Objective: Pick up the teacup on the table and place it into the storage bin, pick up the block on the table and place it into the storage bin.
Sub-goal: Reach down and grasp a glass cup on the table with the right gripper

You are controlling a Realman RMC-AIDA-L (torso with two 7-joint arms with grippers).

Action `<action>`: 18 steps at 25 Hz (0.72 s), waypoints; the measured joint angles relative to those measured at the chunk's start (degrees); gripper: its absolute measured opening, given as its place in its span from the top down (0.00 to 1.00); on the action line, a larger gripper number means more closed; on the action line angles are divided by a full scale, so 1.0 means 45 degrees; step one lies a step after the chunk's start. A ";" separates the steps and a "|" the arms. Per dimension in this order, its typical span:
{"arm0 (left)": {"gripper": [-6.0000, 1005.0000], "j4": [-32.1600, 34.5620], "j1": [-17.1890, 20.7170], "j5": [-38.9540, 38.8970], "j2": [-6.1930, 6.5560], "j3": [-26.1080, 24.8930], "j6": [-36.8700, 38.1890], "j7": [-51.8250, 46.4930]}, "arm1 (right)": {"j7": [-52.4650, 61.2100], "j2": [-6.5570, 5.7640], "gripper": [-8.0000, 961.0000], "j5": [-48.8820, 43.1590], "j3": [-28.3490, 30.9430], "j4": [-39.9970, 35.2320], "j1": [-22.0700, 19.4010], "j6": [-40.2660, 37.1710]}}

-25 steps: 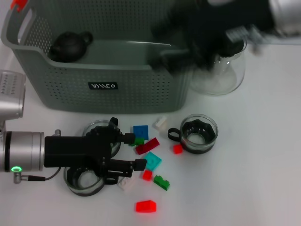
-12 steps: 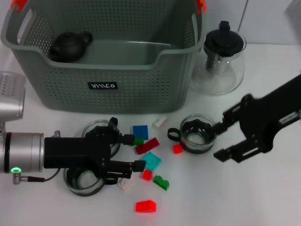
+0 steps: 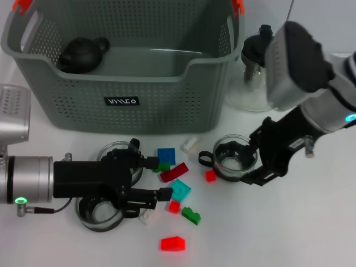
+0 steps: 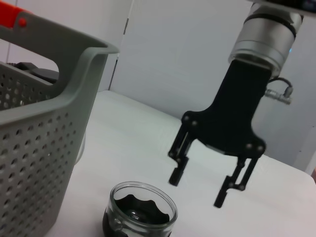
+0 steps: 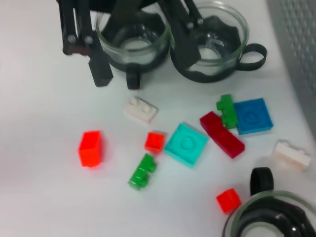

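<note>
A glass teacup (image 3: 236,158) with a dark insert stands right of the blocks; it also shows in the left wrist view (image 4: 140,213). My right gripper (image 3: 253,159) is open and empty at the cup's right side. In the left wrist view it (image 4: 198,189) hangs just beyond the cup, not touching. Several small blocks lie scattered: blue (image 3: 166,156), dark red (image 3: 174,172), cyan (image 3: 179,190), green (image 3: 191,215), red (image 3: 172,243). My left gripper (image 3: 158,179) is open and empty, low beside the blocks. The grey-green storage bin (image 3: 122,102) stands behind.
A dark teapot (image 3: 82,54) lies inside the bin at its left. A glass teapot (image 3: 253,72) with a black lid stands right of the bin, behind my right arm. Two more glass cups (image 3: 113,152) (image 3: 99,214) sit under my left arm.
My right arm has swung from over the bin down to the table and closed in on the teacup's right side, gripper open. The left arm has not moved.
</note>
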 joint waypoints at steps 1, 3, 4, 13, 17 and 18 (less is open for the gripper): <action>0.17 0.0000 0.0000 0.0000 0.0000 0.0000 0.0000 0.0000 | 0.0002 0.0001 0.34 -0.0012 -0.0209 0.0110 0.0045 0.0244; 0.17 -0.0076 0.0008 -0.0005 -0.0005 0.0000 -0.0077 0.0024 | 0.0008 0.0006 0.34 -0.0030 -0.0598 0.0328 0.0141 0.0693; 0.17 -0.0113 0.0010 -0.0008 -0.0008 0.0000 -0.0093 0.0031 | 0.0022 0.0010 0.34 -0.0037 -0.0808 0.0441 0.0194 0.0885; 0.17 -0.0125 0.0012 -0.0014 -0.0013 -0.0018 -0.0116 0.0043 | 0.0759 0.0039 0.34 -0.0420 -0.2827 0.0904 0.0445 0.2324; 0.18 -0.0138 -0.0010 -0.0014 -0.0013 -0.0020 -0.0119 0.0060 | 0.0899 0.0061 0.34 -0.0531 -0.3444 0.1033 0.0456 0.2723; 0.18 -0.0140 -0.0015 -0.0014 -0.0013 -0.0020 -0.0120 0.0060 | 0.0930 0.0062 0.34 -0.0534 -0.3581 0.1078 0.0456 0.2811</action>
